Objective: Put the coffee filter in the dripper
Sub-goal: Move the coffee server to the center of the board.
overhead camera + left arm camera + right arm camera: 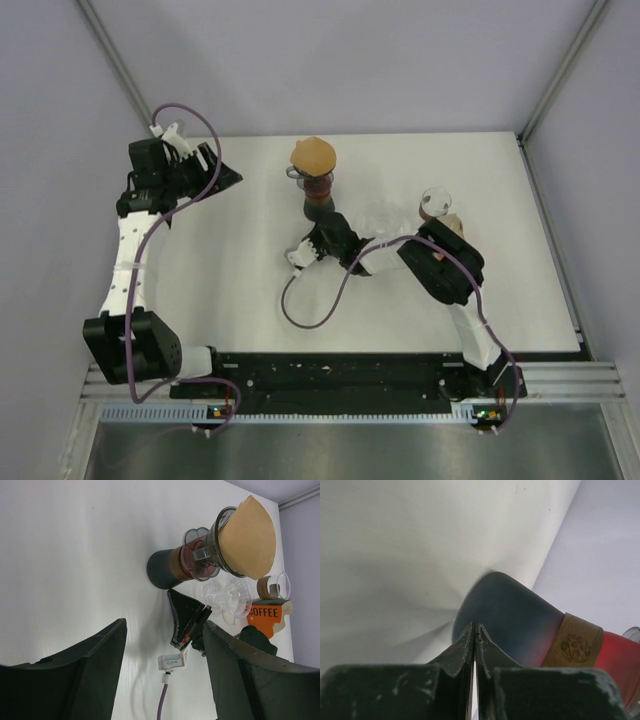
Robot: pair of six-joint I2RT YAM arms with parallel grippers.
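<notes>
Over the far left corner of the white counter [230,260], the left gripper [222,170] hangs with its fingers spread wide and nothing between them. It is well apart from the task's things.

Near the middle of the far edge stands a tall cup, dark grey at the base and red above, with a tan leather band [515,615]. On top of it sits the clear plastic cone dripper [216,535]. The brown paper cone filter [250,537] is inside the dripper, its upper part rising well above the rim. From these views it looks seated, though how deep it sits and whether it lies flush against the wall cannot be told.

Just beside the cup's base, on the side toward the near edge, the right gripper [475,627] has its fingers pressed together with only a thin slit between them, holding nothing.

Further toward the right edge are a second clear glass dripper [232,597], a small glass with a cork band [274,586] and an orange holder lettered COFFEE [265,612].

As I judge it, the placing is essentially done: the filter is in the dripper and neither gripper touches it. What is left is perhaps a check that it sits snug, and drawing the right arm clear of the cup without knocking the stack.
</notes>
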